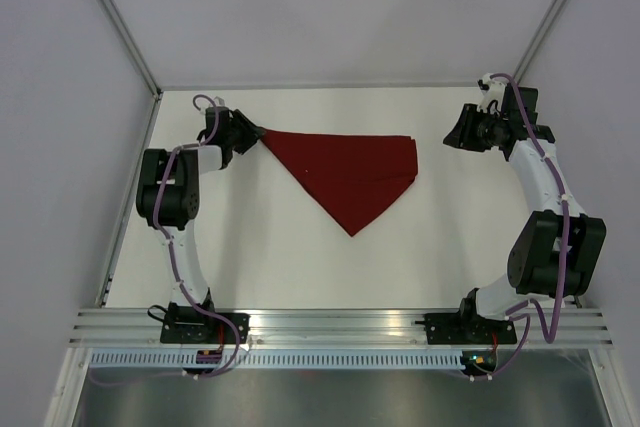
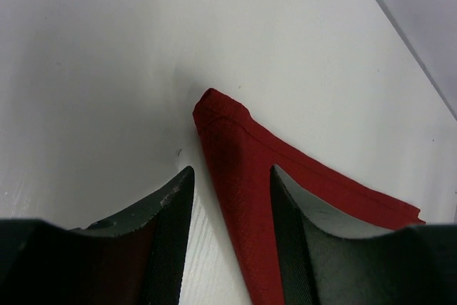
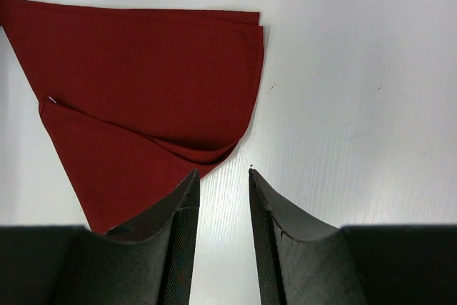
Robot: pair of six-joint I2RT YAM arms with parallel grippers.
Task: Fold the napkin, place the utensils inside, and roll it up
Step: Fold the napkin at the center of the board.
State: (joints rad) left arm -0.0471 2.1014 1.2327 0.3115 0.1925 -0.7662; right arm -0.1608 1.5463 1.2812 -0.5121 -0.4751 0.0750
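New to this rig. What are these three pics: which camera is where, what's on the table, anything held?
Two small robot arms are bolted at the near edge of a white table. The wide picture looks down from above and behind them. The other two come from a camera on each wrist, so the dark wedges at the bottom are that arm's own fingers. On the table lies a dark red napkin, folded into a triangle. The left gripper is at its left corner, jaws apart around the cloth tip, not clamped. The right gripper is open too, off the napkin's right side, holding nothing.
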